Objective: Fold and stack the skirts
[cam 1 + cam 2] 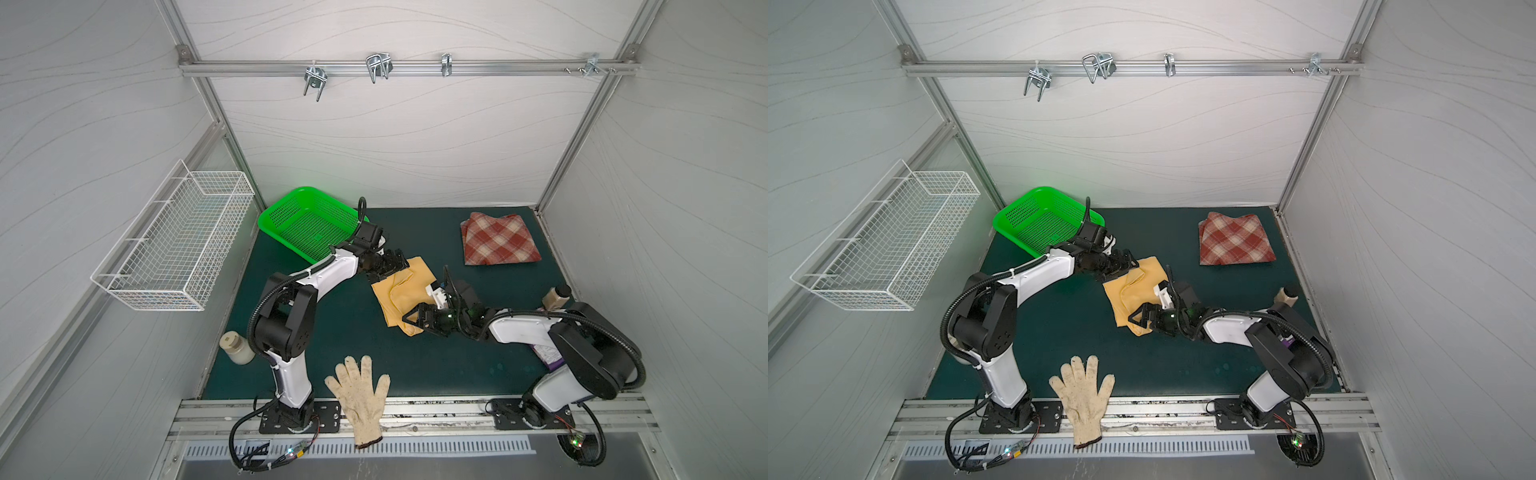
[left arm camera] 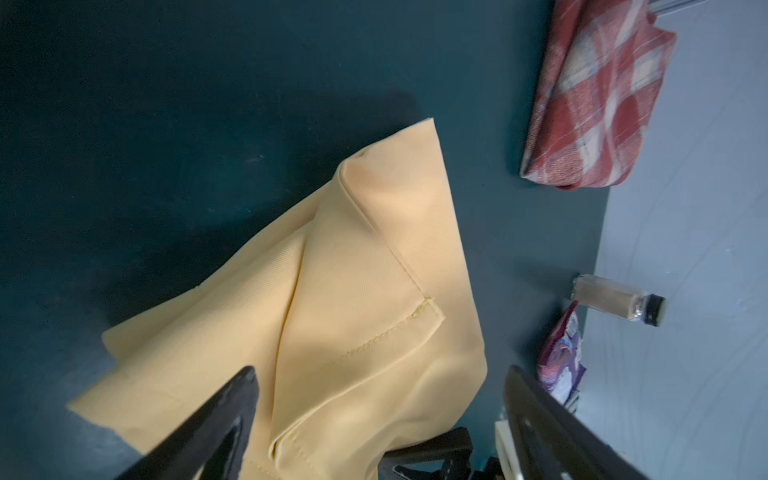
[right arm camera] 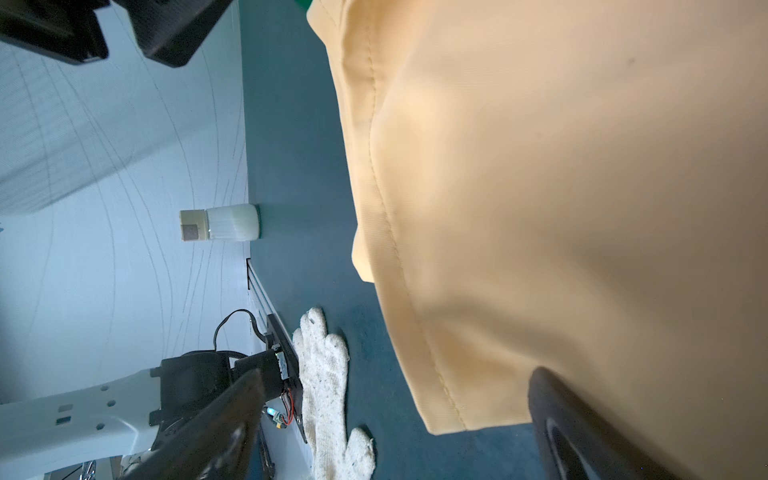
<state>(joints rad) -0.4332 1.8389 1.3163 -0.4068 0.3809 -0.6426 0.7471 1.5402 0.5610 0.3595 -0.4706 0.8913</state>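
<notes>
The mustard-yellow skirt (image 1: 401,291) (image 1: 1138,286) lies loosely folded and creased mid-mat. The plaid skirt (image 1: 498,241) (image 1: 1235,241) rests folded at the back right, apart from it. My left gripper (image 1: 392,266) (image 1: 1121,266) hovers at the yellow skirt's far left corner. In the left wrist view it (image 2: 380,370) is open, its jaws wide either side of the yellow cloth (image 2: 365,291), with the plaid skirt (image 2: 598,104) beyond. My right gripper (image 1: 415,322) (image 1: 1138,318) is at the skirt's near edge. In the right wrist view it (image 3: 397,372) is open, a hemmed corner of the cloth (image 3: 540,208) between its jaws.
A green basket (image 1: 307,224) sits at the back left and a white wire basket (image 1: 174,245) hangs on the left wall. A knitted glove (image 1: 361,395) lies over the front edge. A white jar (image 1: 237,347) stands left; a small bottle (image 1: 557,297) and purple packet (image 1: 550,353) are right.
</notes>
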